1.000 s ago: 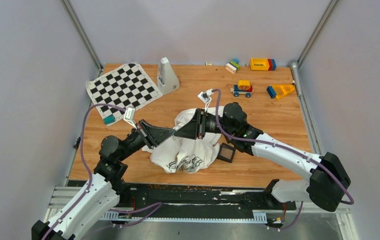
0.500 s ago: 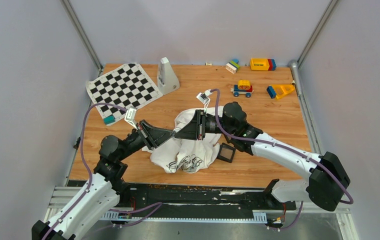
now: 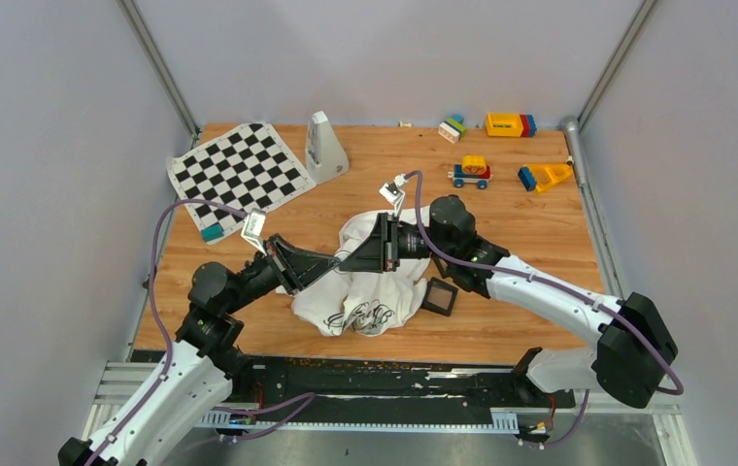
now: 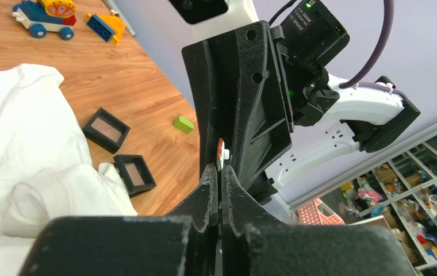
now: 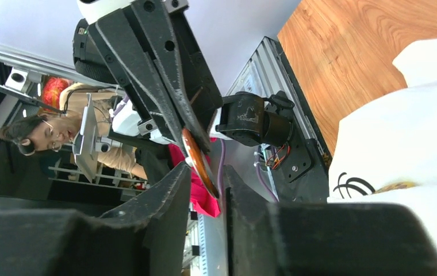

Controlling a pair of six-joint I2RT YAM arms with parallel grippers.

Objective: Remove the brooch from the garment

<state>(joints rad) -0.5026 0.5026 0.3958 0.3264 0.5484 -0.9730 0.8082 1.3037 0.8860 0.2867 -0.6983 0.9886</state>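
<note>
Above wooden table [image 3: 540,223], left fingers [image 4: 207,195] pinch brooch [image 5: 196,160].

Both arms reach inward, meeting tip to tip. The left gripper [image 4: 217,168] is closed tight, and the right gripper [image 5: 207,170] has its jaws slightly apart.

Count: one white cloth T-shirt [image 3: 365,291], one golden-brown round brooch [image 5: 198,163], two black square frames [image 4: 106,129], one black-and-white chequered mat [image 3: 239,170], one white tapered block [image 3: 324,146], one wheeled toy car [image 3: 470,172]
</note>
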